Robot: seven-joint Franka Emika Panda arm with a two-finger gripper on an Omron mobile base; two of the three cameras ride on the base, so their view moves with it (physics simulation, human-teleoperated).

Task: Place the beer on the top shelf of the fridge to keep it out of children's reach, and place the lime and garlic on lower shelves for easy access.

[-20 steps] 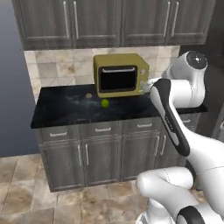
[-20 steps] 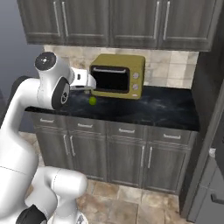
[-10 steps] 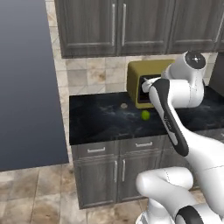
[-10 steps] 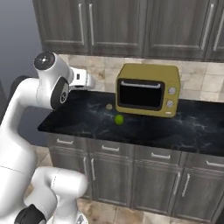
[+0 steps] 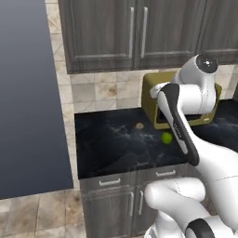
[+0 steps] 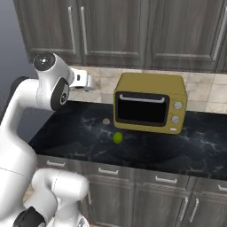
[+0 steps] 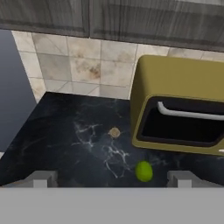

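The lime lies on the black counter, just in front of the microwave's left corner. The garlic sits a little behind it and to its left. My gripper hangs open and empty above the counter, back from both and looking down at them. A plain grey wall shows at the counter's left end, and the fridge, its top shelf and lower shelves are hidden. The beer is out of view.
An olive-yellow microwave stands at the back of the counter. Dark wood cupboards hang above, and drawers run below the counter's front edge.
The base has driven left, so the counter, microwave and lime slid rightward in both base views and more of the grey wall came into view. The arm keeps its pose, gripper open.
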